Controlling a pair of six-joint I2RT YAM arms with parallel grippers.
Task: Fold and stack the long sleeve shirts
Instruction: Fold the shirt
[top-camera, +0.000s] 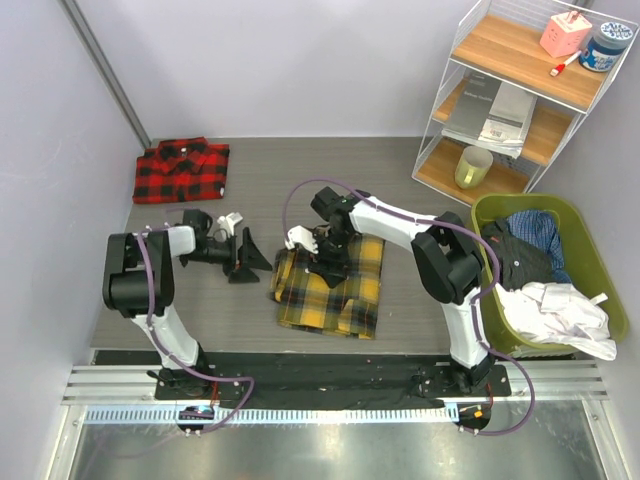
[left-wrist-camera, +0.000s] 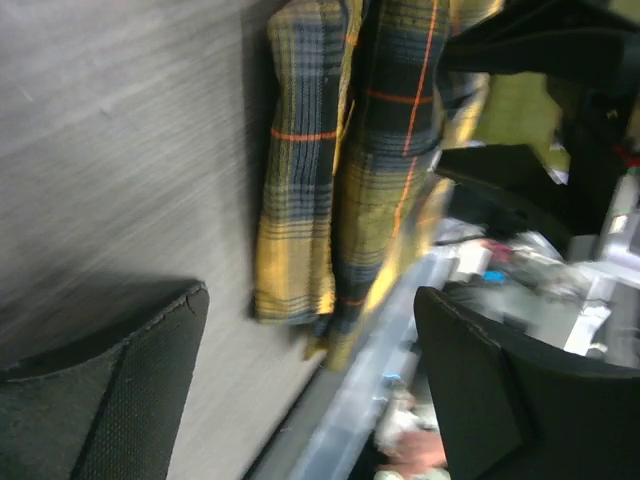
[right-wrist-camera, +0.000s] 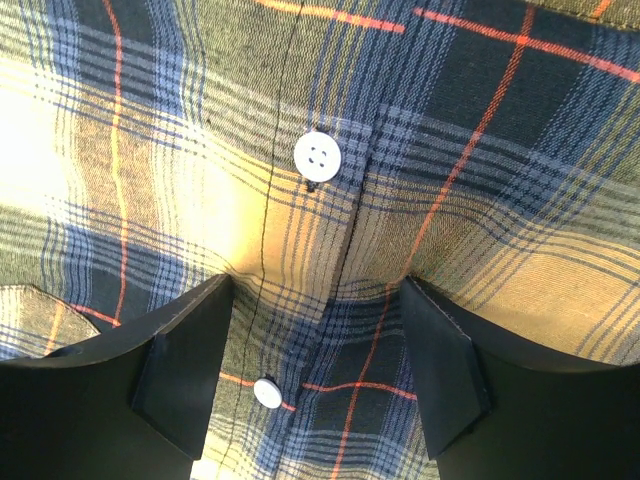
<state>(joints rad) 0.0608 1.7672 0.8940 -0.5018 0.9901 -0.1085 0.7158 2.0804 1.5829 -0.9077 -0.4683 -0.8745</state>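
**Right gripper down on the yellow shirt**

I had the right gripper (right-wrist-camera: 315, 335) planted on the yellow-and-black plaid shirt (top-camera: 345, 300), which lay partly folded on the grey table (top-camera: 400, 190), in the middle near the front edge. Its fingers (right-wrist-camera: 185, 380) stood wide apart, tips pressed into the placket with a white button (right-wrist-camera: 267, 393) between them, clamping nothing. The left gripper (top-camera: 248, 260) hovered just left of that shirt, jaws spread and empty. The red-and-black plaid shirt (top-camera: 182, 170) lay folded at the far-left corner, well apart.
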